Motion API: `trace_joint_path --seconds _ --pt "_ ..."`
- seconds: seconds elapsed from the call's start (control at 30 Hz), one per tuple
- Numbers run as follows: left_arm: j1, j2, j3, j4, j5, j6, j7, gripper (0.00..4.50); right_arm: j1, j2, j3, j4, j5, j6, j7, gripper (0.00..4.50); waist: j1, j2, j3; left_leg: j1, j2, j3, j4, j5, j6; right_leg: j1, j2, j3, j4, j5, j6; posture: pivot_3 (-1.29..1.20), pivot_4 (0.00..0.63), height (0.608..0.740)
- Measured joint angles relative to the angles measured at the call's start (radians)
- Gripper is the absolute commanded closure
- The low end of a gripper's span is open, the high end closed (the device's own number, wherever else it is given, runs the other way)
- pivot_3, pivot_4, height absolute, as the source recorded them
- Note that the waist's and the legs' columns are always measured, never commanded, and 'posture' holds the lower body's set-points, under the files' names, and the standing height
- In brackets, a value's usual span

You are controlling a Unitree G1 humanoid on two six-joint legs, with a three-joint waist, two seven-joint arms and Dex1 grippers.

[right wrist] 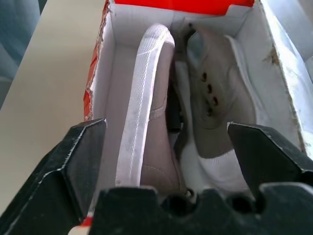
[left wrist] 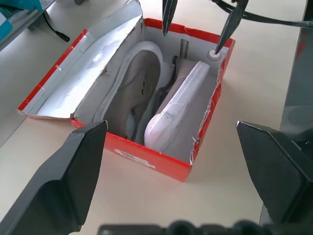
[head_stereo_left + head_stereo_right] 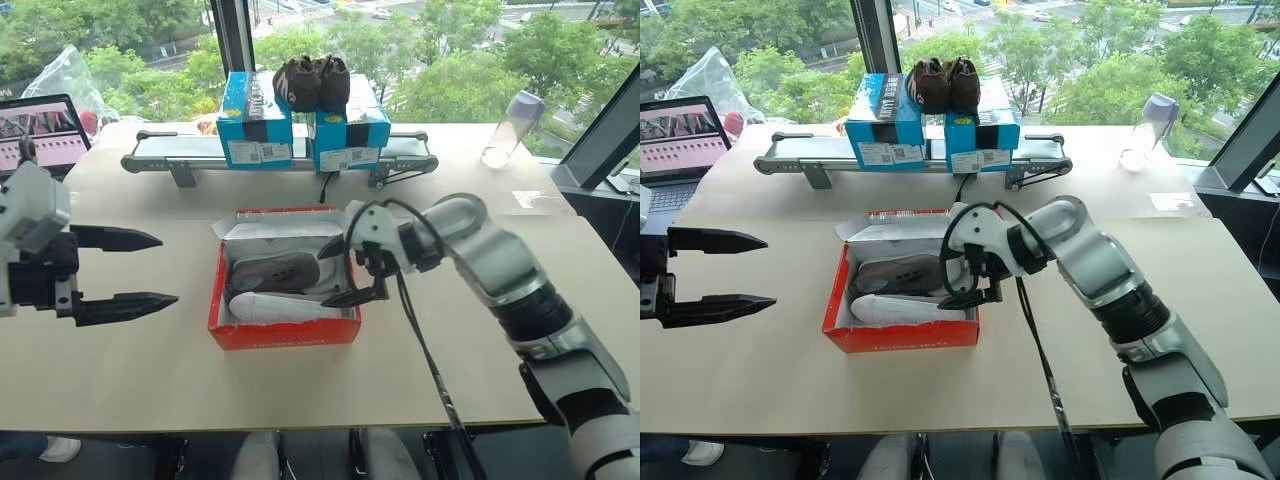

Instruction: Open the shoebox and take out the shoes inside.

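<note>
Nearest, at the left edge of the table (image 3: 120, 380), the left gripper (image 3: 128, 268) is held spread apart and empty, well clear of the shoebox (image 3: 285, 330). The box sits at the middle of the table, its hinged lid (image 3: 275, 225) folded back flat on the far side, so the opening step is judged done.

Inside, the shoes (image 1: 161, 112) are packed side by side: one is turned on its side along the near wall with its pale sole showing, the other lies upright beyond it. The right gripper (image 3: 342, 270) is poised at the box's right end, just over the shoes, with its fingers (image 1: 78, 161) parted wide and nothing caught between them.

Several risks are judged from here. The shoes are wedged closely, so a finger could be driven onto a sole or the torn cardboard wall instead of around one shoe. If only a thin edge is pinched, the shoe may be dropped. The light box may be dragged or lifted with the shoe, since it is not held down.

Farther off, blue boxes (image 3: 255, 125) with a dark brown pair (image 3: 312, 82) on top stand on a conveyor (image 3: 180, 152), well apart from the work.
</note>
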Motion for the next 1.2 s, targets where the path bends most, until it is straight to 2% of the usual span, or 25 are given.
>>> trace_joint_path --seconds 0.2,0.5,0.67,0.8,0.93,1.1,1.2 --pt "0.000 -0.013 -0.012 -0.023 0.000 0.000 0.006 0.00 -0.003 0.069 0.027 0.046 -0.012 0.025 -0.017 0.04 -0.001 0.000 0.000 0.000 0.000 0.000 0.000 0.000 0.000 0.000 0.000 0.000 0.000 0.000 0.000 0.00 0.150 0.740" --pt "0.003 -0.016 -0.012 -0.028 0.000 0.000 0.008 0.00 -0.002 0.106 0.096 0.087 -0.062 0.035 -0.018 0.04 0.000 -0.001 0.000 0.001 0.000 0.000 0.000 0.000 0.000 0.000 0.000 0.000 0.001 0.000 0.000 0.00 0.150 0.740" --pt "0.011 -0.015 -0.022 -0.032 0.004 -0.009 -0.002 0.00 0.002 0.167 0.129 0.199 -0.123 -0.007 -0.062 1.30 -0.001 -0.001 -0.001 0.001 0.000 0.000 0.000 0.000 0.000 0.001 0.000 0.000 0.001 0.000 0.000 0.00 0.150 0.740" --pt "0.017 -0.011 -0.045 -0.027 0.013 -0.029 -0.014 0.00 0.005 0.190 0.148 0.258 -0.160 -0.016 -0.075 2.84 0.004 -0.001 -0.001 0.001 0.000 0.000 0.000 0.000 -0.001 0.002 0.000 0.000 0.000 0.000 0.000 0.00 0.150 0.740" --pt "0.000 -0.008 -0.061 -0.018 0.013 -0.039 -0.015 0.00 0.005 0.186 0.148 0.249 -0.165 -0.014 -0.064 4.06 0.003 -0.001 -0.001 0.001 0.000 0.000 0.000 0.000 -0.001 0.001 0.000 -0.001 0.000 0.000 0.000 0.00 0.150 0.740" --pt "-0.015 -0.006 -0.093 -0.003 0.014 -0.055 -0.020 0.00 0.005 0.159 0.095 0.167 -0.130 0.033 -0.046 4.19 0.002 -0.001 -0.001 -0.001 0.000 -0.001 0.000 0.000 -0.001 0.000 0.000 -0.001 0.000 0.000 0.000 0.00 0.150 0.740" --pt "-0.046 -0.005 -0.129 0.008 0.013 -0.076 -0.020 0.00 -0.010 0.161 -0.012 0.076 -0.008 0.122 -0.017 4.19 0.000 -0.002 0.000 -0.001 0.001 -0.001 0.000 0.000 -0.001 -0.001 0.001 0.000 0.001 0.000 0.000 0.00 0.150 0.740"
